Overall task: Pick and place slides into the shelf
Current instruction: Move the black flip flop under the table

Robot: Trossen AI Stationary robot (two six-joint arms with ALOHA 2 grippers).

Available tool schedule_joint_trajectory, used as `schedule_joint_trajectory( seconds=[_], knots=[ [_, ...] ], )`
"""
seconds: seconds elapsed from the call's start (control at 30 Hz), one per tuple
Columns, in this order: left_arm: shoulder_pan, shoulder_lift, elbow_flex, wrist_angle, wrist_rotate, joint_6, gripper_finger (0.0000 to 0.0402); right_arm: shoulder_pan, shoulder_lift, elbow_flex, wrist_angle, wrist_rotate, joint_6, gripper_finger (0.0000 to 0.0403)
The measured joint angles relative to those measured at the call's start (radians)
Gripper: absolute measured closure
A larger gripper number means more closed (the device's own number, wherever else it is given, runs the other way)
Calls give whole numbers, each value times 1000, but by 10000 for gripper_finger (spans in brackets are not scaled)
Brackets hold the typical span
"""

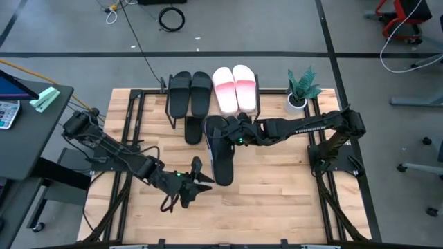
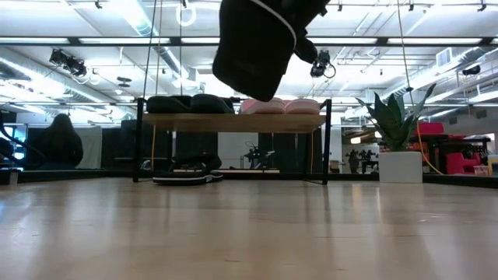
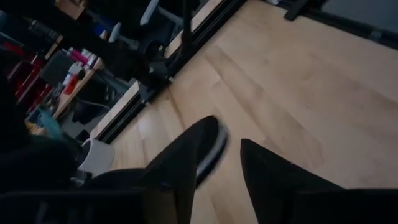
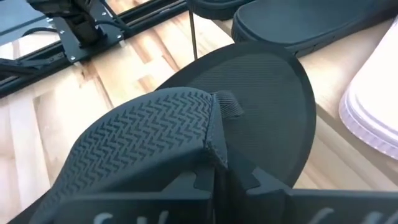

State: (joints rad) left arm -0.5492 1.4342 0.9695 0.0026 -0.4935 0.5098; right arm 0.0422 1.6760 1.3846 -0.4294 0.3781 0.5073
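A black slide [image 1: 221,153] hangs over the middle of the table with my right gripper [image 1: 235,135] shut on it. In the low view the slide [image 2: 255,43] is well clear of the tabletop. My left gripper [image 1: 199,182] stands open just left of the slide's near end, with nothing between its fingers [image 3: 186,168]. The shelf [image 2: 233,121] at the table's far edge carries two black slides [image 1: 190,93] and two pink slides [image 1: 234,88] on its top. One more black slide [image 2: 187,176] lies flat on the table under it. My right gripper pinches the slide's wide strap at its edge [image 4: 214,134] between its two fingers. The fingers come from the table's right side, slanting down. The slide is lifted clear of the table and hangs tilted below the fingers, its footbed [image 4: 267,81] facing the wrist camera.
A potted plant [image 1: 302,88] in a white pot stands at the table's far right, beside the shelf. Bare wood [image 1: 277,200] lies open toward the near right. Black rails [image 1: 135,124] run along the table's left side.
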Motion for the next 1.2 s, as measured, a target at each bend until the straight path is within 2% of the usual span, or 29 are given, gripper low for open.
schedule_joint_trajectory(
  seconds=[0.2,0.43,0.53,0.77,1.03,1.2],
  knots=[
    [38,0,0,3,1,1,259,-4,0,0,0,-32,-10,396],
    [75,0,0,29,3,2,270,-28,-6,0,1,-69,-27,395],
    [86,0,0,49,76,0,273,-49,-11,0,12,-86,-57,397],
    [99,0,0,64,106,5,263,-113,-28,0,61,-289,-66,395],
    [129,0,0,120,106,56,242,-160,-30,0,68,-445,-60,394],
    [157,0,0,120,106,52,237,-165,-30,0,86,-490,-63,398]
  ],
)
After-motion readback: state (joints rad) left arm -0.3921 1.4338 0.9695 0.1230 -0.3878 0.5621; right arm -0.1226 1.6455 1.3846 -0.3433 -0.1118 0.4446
